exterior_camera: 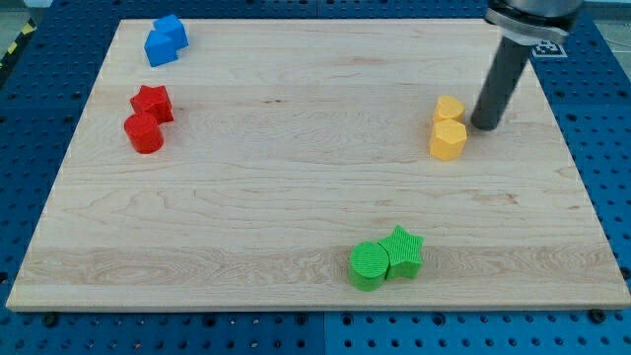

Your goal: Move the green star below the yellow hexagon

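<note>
The green star (404, 251) lies near the view's bottom, right of centre, touching a green cylinder (369, 265) on its left. The yellow hexagon (449, 140) sits at the view's right, touching another yellow block (449, 109) just above it. My tip (485, 126) stands on the board just right of the two yellow blocks, very close to them, and far above the green star.
A red star (153, 102) and a red cylinder (144, 133) sit together at the view's left. Two blue blocks (165, 40) sit at the top left. The wooden board (296, 177) rests on a blue perforated table.
</note>
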`<state>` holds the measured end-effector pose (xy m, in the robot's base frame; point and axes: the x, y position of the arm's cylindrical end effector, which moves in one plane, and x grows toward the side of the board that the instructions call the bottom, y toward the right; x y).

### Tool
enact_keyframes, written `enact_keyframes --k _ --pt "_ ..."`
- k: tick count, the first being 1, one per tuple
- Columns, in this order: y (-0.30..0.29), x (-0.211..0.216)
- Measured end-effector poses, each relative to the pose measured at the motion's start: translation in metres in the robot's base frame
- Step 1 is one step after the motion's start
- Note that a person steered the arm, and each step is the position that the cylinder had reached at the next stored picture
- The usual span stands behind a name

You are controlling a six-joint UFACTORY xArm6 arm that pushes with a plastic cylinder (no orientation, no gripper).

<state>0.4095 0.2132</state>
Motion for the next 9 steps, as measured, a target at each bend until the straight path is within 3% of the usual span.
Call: enact_keyframes --k 2,7,9 --pt "0.000 0.046" --pt "-0.043 0.073" --pt "-0.048 0.108"
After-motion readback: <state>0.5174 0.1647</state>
